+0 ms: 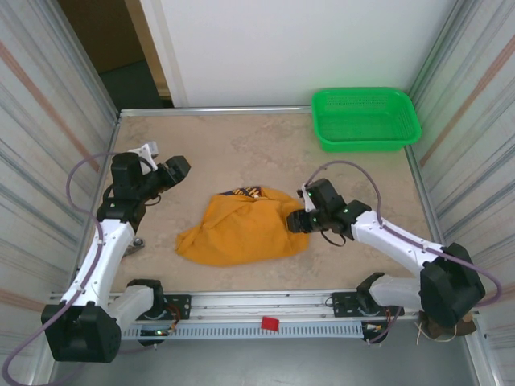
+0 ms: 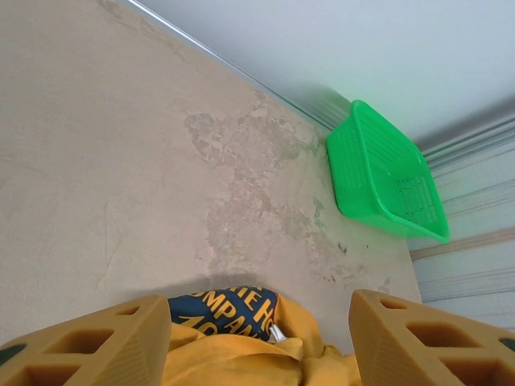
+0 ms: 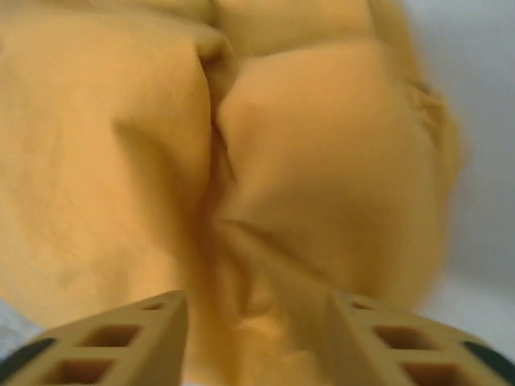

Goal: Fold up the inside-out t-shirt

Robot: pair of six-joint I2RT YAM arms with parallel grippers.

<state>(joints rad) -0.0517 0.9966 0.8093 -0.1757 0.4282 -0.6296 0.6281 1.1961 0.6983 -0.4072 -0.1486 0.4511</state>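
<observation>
Two grippers, both open. We find the shirt (image 1: 241, 229) crumpled at frame centre. The right gripper (image 1: 298, 221) sits at its right edge, jaws apart over cloth; the left gripper (image 1: 175, 169) hangs apart, upper left. We should pinch a single layer, then spread flat.

This looks like a robot lab. A left arm (image 1: 105, 249) and a right arm (image 1: 394, 239) are bolted to a metal rail (image 1: 257, 301) at the near edge of a tan worktop (image 1: 241, 145). Striped curtains wall in both sides. Cables (image 1: 346, 163) loop from the arms. A green basket (image 1: 366, 118) sits in the far right corner.
</observation>
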